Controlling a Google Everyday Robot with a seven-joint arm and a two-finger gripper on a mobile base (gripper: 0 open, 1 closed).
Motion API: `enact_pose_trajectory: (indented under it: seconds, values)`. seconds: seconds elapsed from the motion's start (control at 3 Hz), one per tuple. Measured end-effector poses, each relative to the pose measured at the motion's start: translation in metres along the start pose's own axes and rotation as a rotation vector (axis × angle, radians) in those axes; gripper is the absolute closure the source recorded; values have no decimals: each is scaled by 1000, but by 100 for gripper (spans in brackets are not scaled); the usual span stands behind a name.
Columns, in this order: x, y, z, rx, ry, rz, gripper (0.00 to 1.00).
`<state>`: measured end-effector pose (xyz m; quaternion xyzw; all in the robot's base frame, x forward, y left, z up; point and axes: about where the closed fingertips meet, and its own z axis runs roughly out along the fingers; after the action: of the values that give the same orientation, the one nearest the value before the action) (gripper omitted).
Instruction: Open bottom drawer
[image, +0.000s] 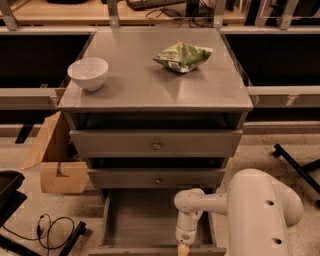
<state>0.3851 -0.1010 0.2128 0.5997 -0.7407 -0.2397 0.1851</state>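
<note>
The bottom drawer (142, 217) of the grey cabinet stands pulled out toward me, its plain grey inside bare. Its front panel lies along the lower edge of the view and its knob is hidden. My white arm reaches in from the lower right, and my gripper (183, 248) hangs at the drawer's front edge, right of centre, mostly cut off by the bottom of the view. The middle drawer (156, 178) and the top drawer (156, 144) above it are pushed in, each with a small round knob.
A white bowl (88, 73) and a green chip bag (183, 55) sit on the cabinet top (150, 85). A cardboard box (55, 160) stands on the floor at the left, with a black cable (47, 230) and black base parts nearby. A black leg (295, 167) lies at the right.
</note>
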Motion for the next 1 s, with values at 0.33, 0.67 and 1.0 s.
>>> enact_pose_trajectory:
  seconds: [0.33, 0.67, 1.0]
  values:
    - [0, 0, 0, 0, 0, 0, 63]
    - [0, 0, 0, 0, 0, 0, 40]
    - [0, 0, 0, 0, 0, 0, 17]
